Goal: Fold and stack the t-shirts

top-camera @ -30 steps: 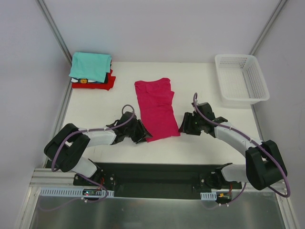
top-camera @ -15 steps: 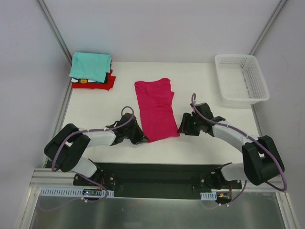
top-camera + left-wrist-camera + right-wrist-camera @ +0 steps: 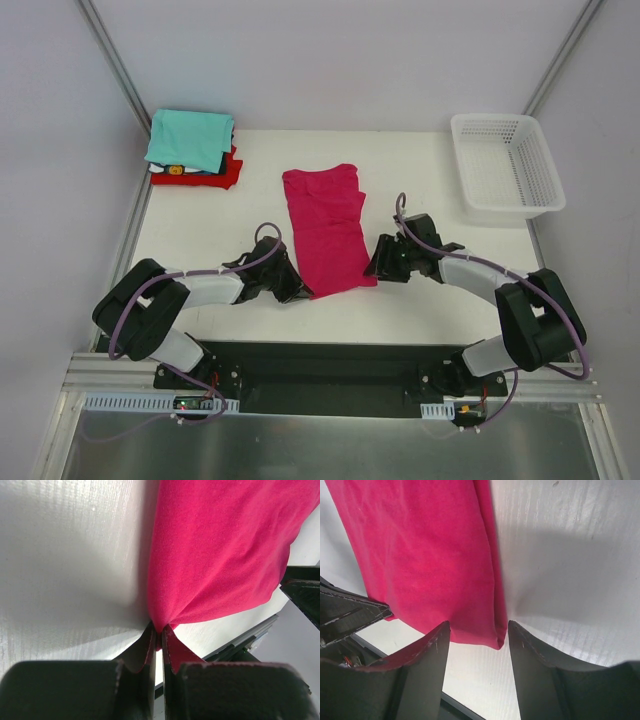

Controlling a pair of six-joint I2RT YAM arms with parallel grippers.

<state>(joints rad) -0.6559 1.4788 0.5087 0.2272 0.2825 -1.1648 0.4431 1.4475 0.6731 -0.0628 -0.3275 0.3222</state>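
The magenta-pink t-shirt [image 3: 328, 225] lies folded into a long strip in the middle of the table. My left gripper [image 3: 300, 290] is shut on its near left corner, pinching the cloth [image 3: 210, 555] between the fingertips [image 3: 172, 647]. My right gripper [image 3: 374, 270] is open at the near right corner; in the right wrist view that corner [image 3: 496, 639] sits between the open fingers [image 3: 427, 650], untouched. A stack of folded t-shirts stands at the far left: teal [image 3: 190, 138] on top, red [image 3: 226, 172] and dark/white ones beneath.
A white plastic mesh basket [image 3: 505, 165] stands at the far right of the table [image 3: 210, 230]. Metal frame posts rise at the back corners. The table's near edge and a black base rail lie on the near side of both grippers.
My right gripper has moved left, up to the shirt's near right corner. My left gripper has closed on the near left corner.
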